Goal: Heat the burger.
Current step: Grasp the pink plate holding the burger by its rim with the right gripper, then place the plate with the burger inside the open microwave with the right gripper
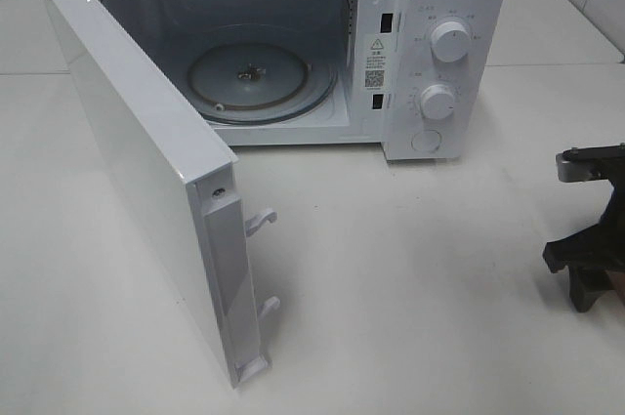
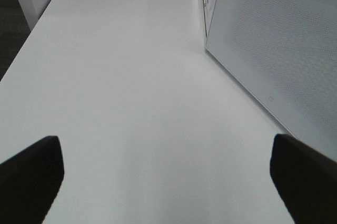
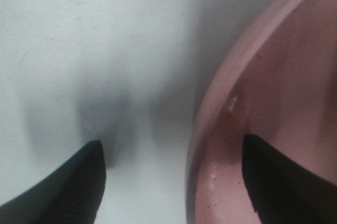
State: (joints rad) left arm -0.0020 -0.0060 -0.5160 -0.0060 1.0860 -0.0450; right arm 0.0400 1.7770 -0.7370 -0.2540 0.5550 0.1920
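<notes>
A white microwave (image 1: 430, 44) sits at the back of a white table (image 1: 391, 288). Its door (image 1: 137, 171) is swung wide toward the left side, and the glass turntable (image 1: 259, 78) inside is bare, ready for food.

The burger is not visible in any view, so you cannot confirm where it lies. It is probably on the plate, beyond the camera's edge.

Your right gripper (image 3: 171, 145) has its jaws apart and straddles the rim of a pink plate (image 3: 213, 97). One finger is over the table and the other over the plate's inside. It appears placed to pinch the rim, so that you carry the plate rather than squeeze the food.

Your left gripper (image 2: 166, 144) is fully spread and empty. It is held well above the table beside the door's outer face, clear of the route into the microwave.
</notes>
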